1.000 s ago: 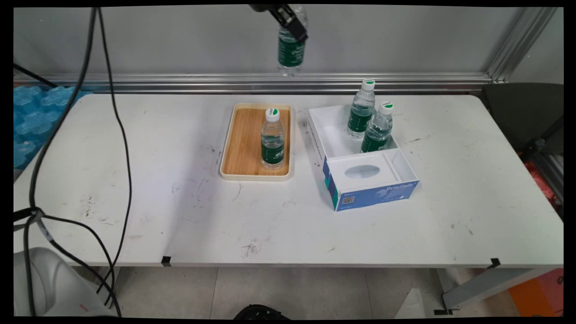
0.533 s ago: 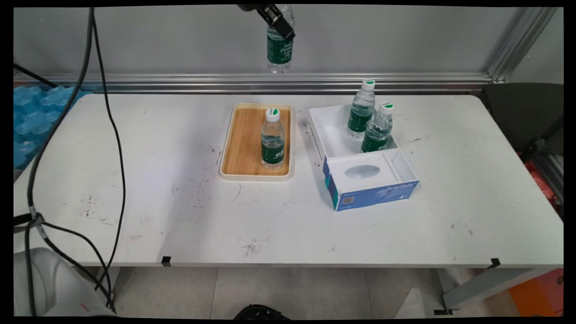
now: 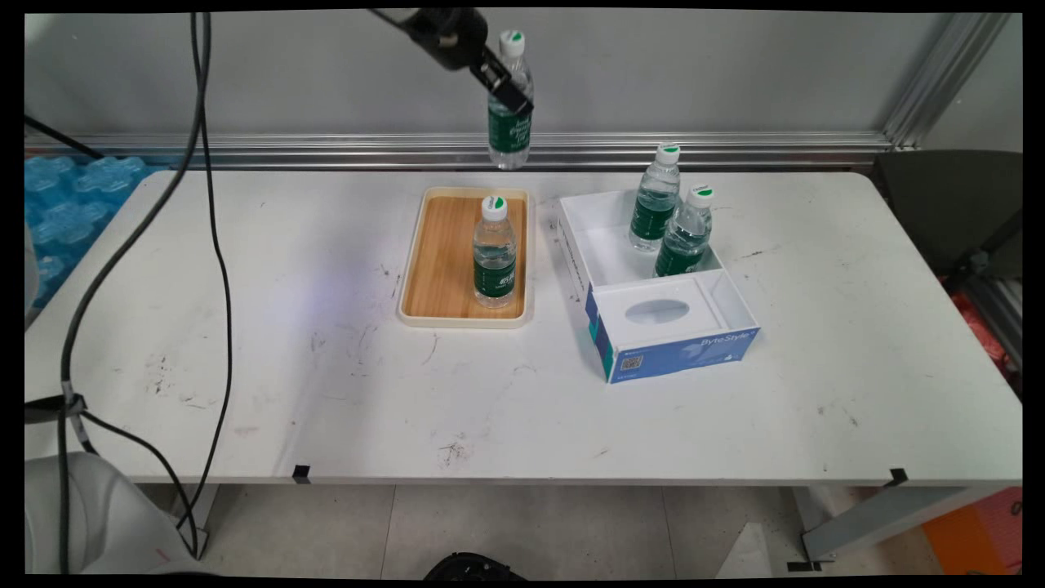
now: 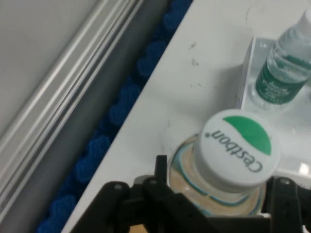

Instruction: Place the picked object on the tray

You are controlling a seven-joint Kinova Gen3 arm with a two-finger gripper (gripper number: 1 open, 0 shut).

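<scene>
Since half a second earlier your gripper (image 3: pixel 508 82) had come down, carrying the held water bottle (image 3: pixel 509 114) lower, so that its white-and-green cap showed where before it was cut off at the top edge; it hung in the air above the far end of the wooden tray (image 3: pixel 445 261), clear of the table (image 3: pixel 326 367). The fingers were clamped on the bottle's upper body just below the shoulder, one on each side, as the hand view showed with the cap (image 4: pixel 240 145) sitting between the black linkage. You should have judged the bottle as fairly light but not trivial, since it looked full; the thin clear plastic would give under a hard squeeze and was smooth, so a hold on the ribbed upper body was the sounder place, and it hung close to upright there. It was a small clear bottle with a dark green label and a white cap marked with a green patch and the word Cestbon. A second bottle (image 3: pixel 495 253) of the same kind stood upright on the tray's right half, and two more (image 3: pixel 655 200) (image 3: pixel 684 231) stood in the open white box (image 3: pixel 629 269) just right of the tray.
</scene>
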